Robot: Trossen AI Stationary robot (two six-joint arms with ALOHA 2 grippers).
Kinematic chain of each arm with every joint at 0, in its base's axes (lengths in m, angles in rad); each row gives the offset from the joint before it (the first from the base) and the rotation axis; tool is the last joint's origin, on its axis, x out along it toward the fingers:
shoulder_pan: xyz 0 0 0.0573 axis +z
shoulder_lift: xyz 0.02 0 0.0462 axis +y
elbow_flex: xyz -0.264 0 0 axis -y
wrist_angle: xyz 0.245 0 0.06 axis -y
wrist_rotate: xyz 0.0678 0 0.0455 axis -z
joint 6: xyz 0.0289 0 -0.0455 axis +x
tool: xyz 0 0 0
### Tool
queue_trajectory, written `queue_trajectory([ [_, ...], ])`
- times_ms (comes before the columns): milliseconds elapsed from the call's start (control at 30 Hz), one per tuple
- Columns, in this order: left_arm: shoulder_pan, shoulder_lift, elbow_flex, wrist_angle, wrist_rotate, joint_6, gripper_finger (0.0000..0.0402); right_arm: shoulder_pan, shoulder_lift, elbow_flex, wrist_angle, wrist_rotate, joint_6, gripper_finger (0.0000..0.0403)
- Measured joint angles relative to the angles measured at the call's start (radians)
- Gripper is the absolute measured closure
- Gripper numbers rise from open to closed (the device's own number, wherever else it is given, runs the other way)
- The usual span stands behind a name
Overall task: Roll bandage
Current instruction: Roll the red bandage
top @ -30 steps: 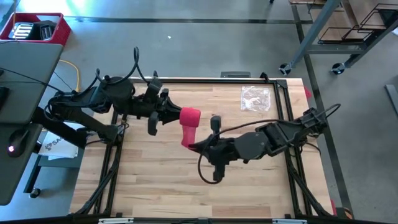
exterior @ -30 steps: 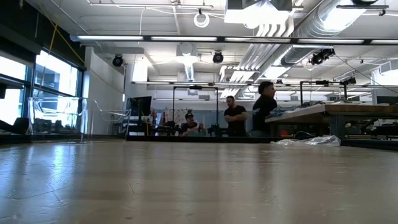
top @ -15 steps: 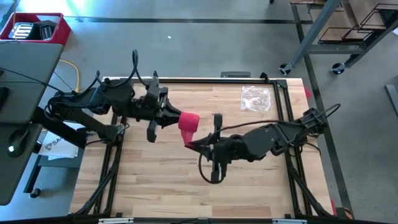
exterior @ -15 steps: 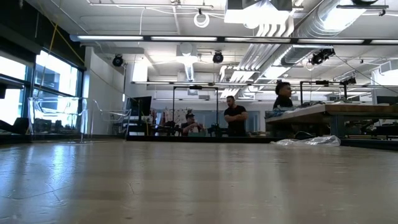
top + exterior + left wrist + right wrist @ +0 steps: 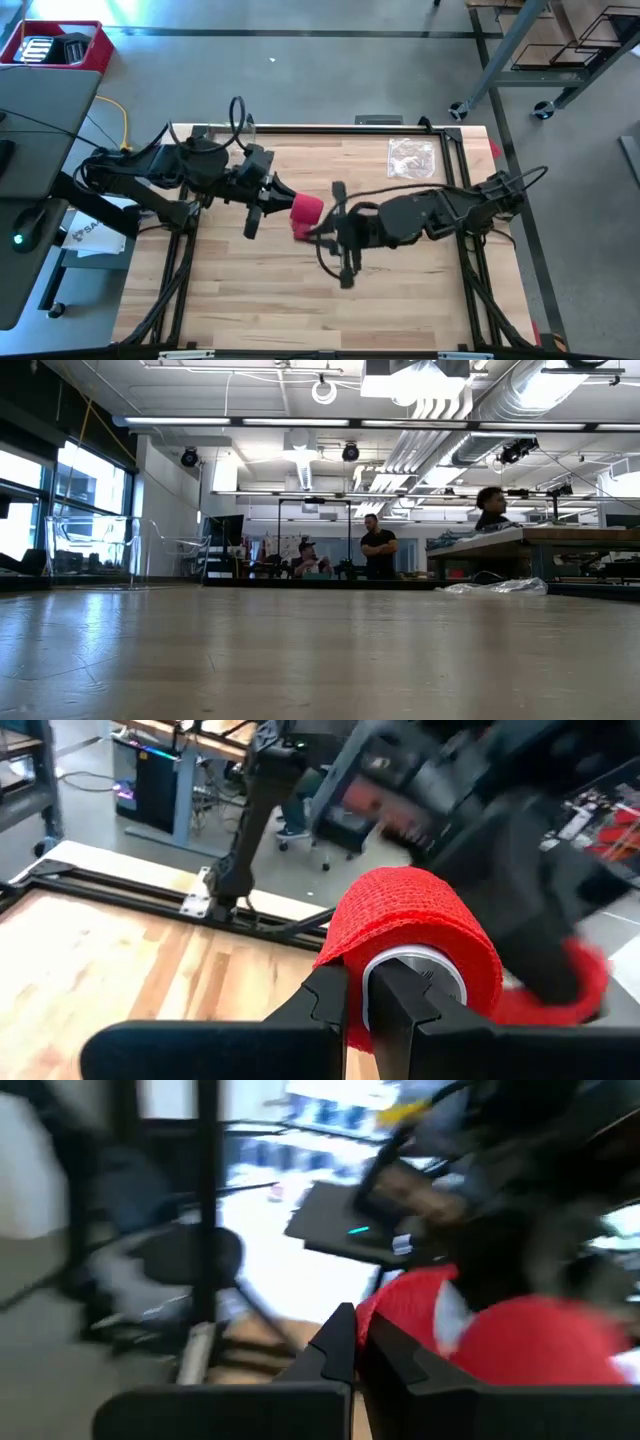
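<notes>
The bandage [image 5: 306, 208] is a bright red roll with a short free strip, held above the middle of the table. In the left wrist view the roll [image 5: 415, 925] is wound around a pale core. My left gripper [image 5: 283, 197] is shut at the roll's left end. My right gripper [image 5: 312, 232] is shut on the free strip just near of the roll. The right wrist view is blurred and shows red fabric [image 5: 500, 1345] beyond the fingers. The low view shows neither gripper nor the bandage. My left gripper holds the roll at its end face [image 5: 400, 970], coming level from the table's left, along the roll's axis. The fingers [image 5: 325, 1005] hide the exact place of contact. The roll is lifted clear of the table and lies about level. My right gripper pinches the free end of the strip [image 5: 301, 229] between its two fingers, coming from the table's right. The short strip runs from the fingers up to the roll. One layer or several, I cannot tell.
A crinkled clear plastic bag [image 5: 411, 158] lies at the table's far right and also shows in the low view [image 5: 495, 587]. People stand in the room beyond the table [image 5: 378, 550]. Bare wood lies along the near half of the table [image 5: 300, 310].
My left gripper has gone down slightly with the roll. My right gripper has turned and risen slightly, closer to the roll. The free strip between roll and right gripper has become shorter.
</notes>
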Motion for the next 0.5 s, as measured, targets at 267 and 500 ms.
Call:
queue_trajectory([
  [267, -0.01, 0.002, 0.0, 0.139, 0.087, -0.096, 0.0387, 0.003, 0.01, 0.0, -0.178, 0.002, -0.127, 0.0403],
  [500, -0.01, 0.002, 0.0, 0.27, 0.119, -0.239, 0.0387, 0.012, 0.034, 0.002, -0.233, 0.033, -0.14, 0.0403],
])
